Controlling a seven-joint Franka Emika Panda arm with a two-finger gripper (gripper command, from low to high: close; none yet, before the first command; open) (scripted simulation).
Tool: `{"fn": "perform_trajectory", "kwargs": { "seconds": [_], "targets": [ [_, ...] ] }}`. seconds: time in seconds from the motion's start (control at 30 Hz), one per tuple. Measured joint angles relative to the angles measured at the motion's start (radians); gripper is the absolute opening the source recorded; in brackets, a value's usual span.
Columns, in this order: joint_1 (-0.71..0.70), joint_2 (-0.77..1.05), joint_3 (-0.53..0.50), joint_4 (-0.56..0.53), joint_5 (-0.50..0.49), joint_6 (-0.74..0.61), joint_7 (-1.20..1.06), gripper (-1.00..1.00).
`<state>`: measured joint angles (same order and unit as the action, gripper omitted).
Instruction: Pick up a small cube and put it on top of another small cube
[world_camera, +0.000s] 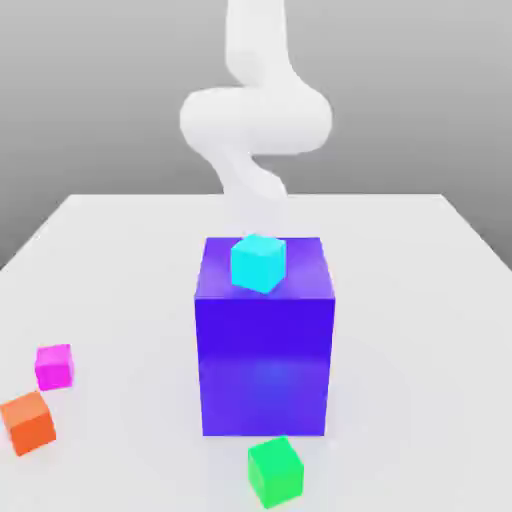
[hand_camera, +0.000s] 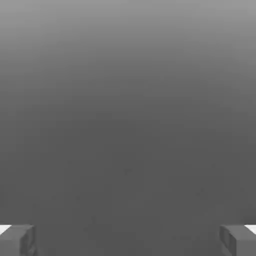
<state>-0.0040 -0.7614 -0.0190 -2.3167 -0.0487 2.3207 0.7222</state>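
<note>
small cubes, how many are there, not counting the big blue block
4. A cyan cube atop the big blue block; a magenta cube and an orange cube at the exterior view's left; a green cube in front. Others may hide behind the block.

A big blue block (world_camera: 265, 370) stands on the white table (world_camera: 420, 300). A green cube (world_camera: 275, 470) sits near its base. An orange cube (world_camera: 28, 421) lies well apart.

Soft, even light washes the exterior view, leaving the white table (world_camera: 420, 300) bright with only faint shadows at the blue block's (world_camera: 265, 350) base, a pale sheen low on its front face, while the hand view is dim, grey and hazy.
</note>
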Motion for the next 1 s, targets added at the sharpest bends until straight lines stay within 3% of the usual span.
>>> {"fn": "perform_trajectory", "kwargs": {
  "seconds": [0.53, 1.0],
  "targets": [
    [-0.019, 0.24, -0.197, -0.101, -0.256, 0.112, -0.542, 0.0],
    [-0.015, 0.436, -0.447, -0.19, -0.358, 0.218, -1.099, 0.0]
  ]
}}
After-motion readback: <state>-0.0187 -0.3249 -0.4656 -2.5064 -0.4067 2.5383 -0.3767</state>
